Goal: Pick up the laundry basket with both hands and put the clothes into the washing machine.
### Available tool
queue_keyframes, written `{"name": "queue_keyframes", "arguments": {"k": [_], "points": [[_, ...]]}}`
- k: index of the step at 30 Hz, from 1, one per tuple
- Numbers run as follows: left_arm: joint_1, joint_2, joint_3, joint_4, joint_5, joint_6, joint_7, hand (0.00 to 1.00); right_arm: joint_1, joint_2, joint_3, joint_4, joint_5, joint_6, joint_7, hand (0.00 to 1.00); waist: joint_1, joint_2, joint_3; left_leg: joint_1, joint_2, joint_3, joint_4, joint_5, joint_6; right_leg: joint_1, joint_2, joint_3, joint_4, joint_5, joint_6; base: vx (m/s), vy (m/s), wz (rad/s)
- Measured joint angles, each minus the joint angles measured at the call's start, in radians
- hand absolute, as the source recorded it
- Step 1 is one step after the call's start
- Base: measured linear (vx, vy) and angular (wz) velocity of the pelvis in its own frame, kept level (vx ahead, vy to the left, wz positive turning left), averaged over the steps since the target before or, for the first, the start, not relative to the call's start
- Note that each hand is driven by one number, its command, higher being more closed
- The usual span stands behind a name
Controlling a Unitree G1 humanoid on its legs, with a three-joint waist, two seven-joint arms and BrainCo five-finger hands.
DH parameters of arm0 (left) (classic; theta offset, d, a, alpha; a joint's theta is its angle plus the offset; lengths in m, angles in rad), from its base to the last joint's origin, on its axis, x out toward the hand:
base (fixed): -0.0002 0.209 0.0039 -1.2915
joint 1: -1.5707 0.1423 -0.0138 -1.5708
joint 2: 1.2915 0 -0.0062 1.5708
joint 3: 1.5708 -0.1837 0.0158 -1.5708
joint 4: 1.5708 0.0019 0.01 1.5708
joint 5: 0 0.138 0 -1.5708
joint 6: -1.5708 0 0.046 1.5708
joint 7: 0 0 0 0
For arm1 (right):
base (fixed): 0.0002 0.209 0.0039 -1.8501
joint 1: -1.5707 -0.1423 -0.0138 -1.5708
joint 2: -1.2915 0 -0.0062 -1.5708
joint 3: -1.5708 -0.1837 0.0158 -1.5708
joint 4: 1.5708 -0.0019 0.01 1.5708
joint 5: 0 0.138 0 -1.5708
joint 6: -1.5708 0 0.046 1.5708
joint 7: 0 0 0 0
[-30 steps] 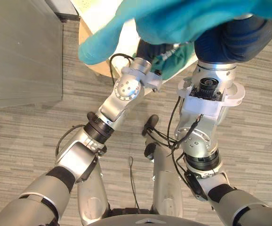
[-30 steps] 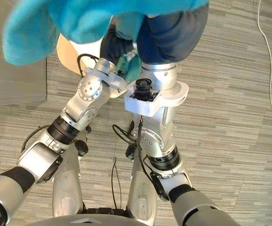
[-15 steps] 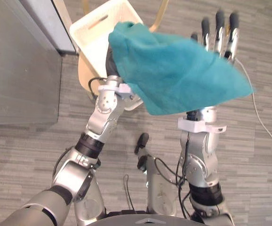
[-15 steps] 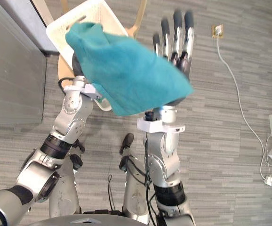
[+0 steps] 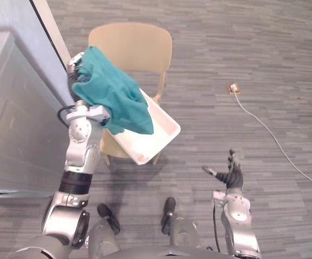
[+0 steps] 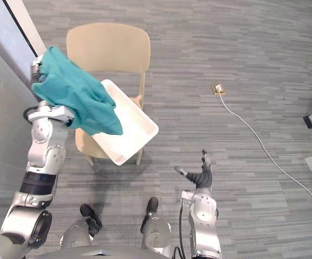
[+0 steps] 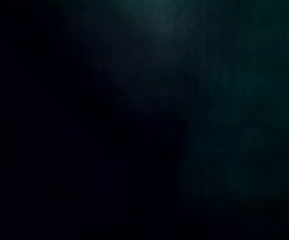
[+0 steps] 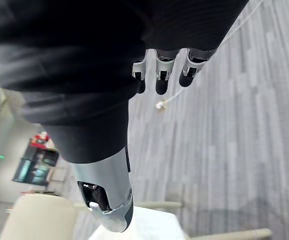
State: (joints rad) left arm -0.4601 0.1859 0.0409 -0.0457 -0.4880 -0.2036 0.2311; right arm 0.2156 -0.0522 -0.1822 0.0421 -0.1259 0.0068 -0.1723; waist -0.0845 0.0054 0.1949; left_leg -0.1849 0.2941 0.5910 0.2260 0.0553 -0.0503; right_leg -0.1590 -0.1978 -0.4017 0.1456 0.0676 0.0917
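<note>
— Grey plank flooring (image 5: 210, 65) runs across the room. A tan chair (image 5: 131, 46) stands ahead of the robot, and the washing machine (image 5: 7, 124) stands along the robot's left. Item 1: where is the laundry basket?

— The white laundry basket (image 5: 158, 132) lies tilted across the chair's seat, with one corner jutting past the seat's front edge. Cloth covers its left end, so whether the left arm touches it cannot be told.

— Item 2: where are the clothes?

— One teal cloth (image 5: 115, 100) is draped over the left hand (image 5: 74, 61) and its wrist. The left arm holds them up beside the washing machine, above the basket's left end. The cloth's lower edge hangs over that part of the basket. Because the cloth covers the hand, it cannot be told whether the hand grips the cloth or merely carries it.

— Item 3: what is the condition of the right hand?

— The right hand (image 5: 231, 175) is low at the robot's right, over bare floor, well apart from the basket, chair and cloth. Its fingers (image 8: 163, 75) are straight, the thumb stands out to the side, and it holds nothing.

— Item 4: what else is on the floor?

— A white cable (image 5: 264, 127) trails over the floor to the right of the chair, ending at a small plug (image 5: 232, 87).
</note>
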Motion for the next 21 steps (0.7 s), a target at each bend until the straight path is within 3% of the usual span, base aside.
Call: {"name": "queue_keyframes", "arguments": {"k": [3, 5, 7, 10, 11, 13, 14, 15, 16, 17, 18, 19, 20, 21], "points": [[0.127, 0.049, 0.141, -0.106, -0.006, -0.001, -0.029, 1.00, -0.003, -0.013, 0.015, 0.085, 0.000, 0.003, 0.041, 0.00, 0.017, 0.037, -0.025, 0.051, 0.006, -0.004, -0.004, -0.011, -0.014, 0.081, 0.023, -0.003, -0.068, 0.011, 0.000, 0.05, -0.023, -0.02], [0.234, 0.092, 0.259, -0.185, -0.022, -0.007, -0.043, 1.00, -0.002, -0.049, 0.026, 0.108, -0.001, 0.002, 0.074, 0.00, 0.048, 0.063, -0.061, 0.068, 0.004, -0.017, -0.018, -0.010, -0.017, 0.128, 0.037, -0.019, -0.126, 0.027, 0.001, 0.04, -0.023, 0.11], [0.293, 0.112, 0.321, -0.218, -0.038, -0.018, -0.055, 1.00, -0.022, -0.083, 0.023, 0.139, -0.001, -0.006, 0.087, 0.00, 0.078, 0.072, -0.084, 0.066, -0.001, -0.025, -0.032, 0.005, -0.014, 0.139, 0.040, -0.029, -0.145, 0.039, -0.002, 0.04, -0.005, 0.25], [0.352, 0.129, 0.377, -0.223, -0.042, -0.027, -0.061, 1.00, -0.102, -0.145, -0.031, 0.220, -0.012, -0.003, 0.096, 0.00, 0.107, 0.084, -0.098, 0.041, -0.026, -0.120, -0.099, 0.081, -0.003, 0.152, 0.041, -0.114, -0.126, 0.018, -0.011, -0.01, -0.004, 0.86], [0.379, 0.128, 0.381, -0.226, -0.039, -0.028, -0.059, 1.00, -0.132, -0.163, -0.081, 0.223, -0.033, -0.003, 0.093, 0.00, 0.113, 0.089, -0.100, -0.010, -0.029, -0.158, -0.117, 0.149, 0.019, 0.119, 0.042, -0.141, -0.062, -0.033, -0.030, -0.08, -0.016, 1.31], [0.403, 0.091, 0.376, -0.237, -0.031, -0.022, -0.056, 1.00, -0.148, -0.180, -0.181, 0.236, -0.038, -0.004, 0.072, 0.00, 0.100, 0.084, -0.102, -0.022, -0.068, -0.175, -0.223, 0.253, 0.067, 0.127, 0.025, -0.233, -0.051, -0.053, -0.066, -0.17, -0.029, 1.68], [0.423, 0.075, 0.382, -0.257, -0.030, -0.022, -0.053, 1.00, -0.152, -0.183, -0.224, 0.256, -0.039, -0.003, 0.066, 0.00, 0.106, 0.079, -0.101, -0.028, -0.052, -0.102, -0.121, 0.138, 0.109, 0.128, 0.016, -0.273, -0.043, -0.051, -0.067, -0.19, -0.017, 1.51], [0.465, 0.057, 0.378, -0.288, -0.018, -0.027, -0.047, 1.00, -0.154, -0.192, -0.292, 0.255, -0.038, 0.000, 0.048, 0.00, 0.112, 0.069, -0.098, -0.024, -0.015, 0.046, 0.098, -0.069, 0.156, 0.146, -0.006, -0.314, -0.042, -0.044, -0.064, -0.11, 0.011, 1.04], [0.488, 0.050, 0.362, -0.295, -0.006, -0.028, -0.052, 1.00, -0.146, -0.200, -0.326, 0.240, -0.038, -0.001, 0.028, 0.00, 0.109, 0.065, -0.099, 0.006, 0.007, 0.125, 0.219, -0.151, 0.163, 0.171, -0.024, -0.355, -0.047, -0.033, -0.058, -0.09, 0.034, 1.26], [0.515, 0.035, 0.348, -0.297, 0.002, -0.031, -0.059, 1.00, -0.132, -0.205, -0.364, 0.237, -0.037, -0.001, 0.009, 0.00, 0.098, 0.057, -0.102, 0.047, 0.028, 0.175, 0.293, -0.210, 0.138, 0.196, -0.039, -0.397, -0.053, -0.015, -0.051, -0.09, 0.092, 1.48], [0.544, 0.001, 0.333, -0.297, 0.005, -0.035, -0.065, 1.00, -0.106, -0.202, -0.404, 0.207, -0.035, 0.003, -0.012, 0.00, 0.070, 0.069, -0.120, 0.092, 0.057, 0.211, 0.339, -0.261, 0.115, 0.225, -0.054, -0.463, -0.061, -0.002, -0.039, -0.12, 0.162, 1.57], [0.560, -0.035, 0.323, -0.299, 0.010, -0.035, -0.066, 1.00, -0.084, -0.191, -0.437, 0.163, -0.029, 0.005, -0.026, 0.00, 0.050, 0.087, -0.134, 0.120, 0.081, 0.223, 0.343, -0.288, 0.070, 0.235, -0.059, -0.511, -0.063, 0.004, -0.031, -0.09, 0.178, 1.54], [0.576, -0.076, 0.314, -0.302, 0.011, -0.036, -0.067, 1.00, -0.074, -0.183, -0.470, 0.123, -0.026, 0.006, -0.036, 0.00, 0.039, 0.109, -0.149, 0.132, 0.094, 0.231, 0.310, -0.320, -0.001, 0.233, -0.061, -0.548, -0.063, 0.013, -0.028, -0.09, 0.262, 1.39], [0.588, -0.125, 0.303, -0.293, 0.011, -0.032, -0.070, 1.00, -0.079, -0.157, -0.508, 0.089, -0.013, 0.010, -0.056, 0.00, 0.031, 0.110, -0.151, 0.107, 0.051, 0.208, 0.268, -0.335, -0.018, 0.228, -0.085, -0.573, -0.056, 0.033, -0.021, -0.12, 0.330, 1.27]]}}
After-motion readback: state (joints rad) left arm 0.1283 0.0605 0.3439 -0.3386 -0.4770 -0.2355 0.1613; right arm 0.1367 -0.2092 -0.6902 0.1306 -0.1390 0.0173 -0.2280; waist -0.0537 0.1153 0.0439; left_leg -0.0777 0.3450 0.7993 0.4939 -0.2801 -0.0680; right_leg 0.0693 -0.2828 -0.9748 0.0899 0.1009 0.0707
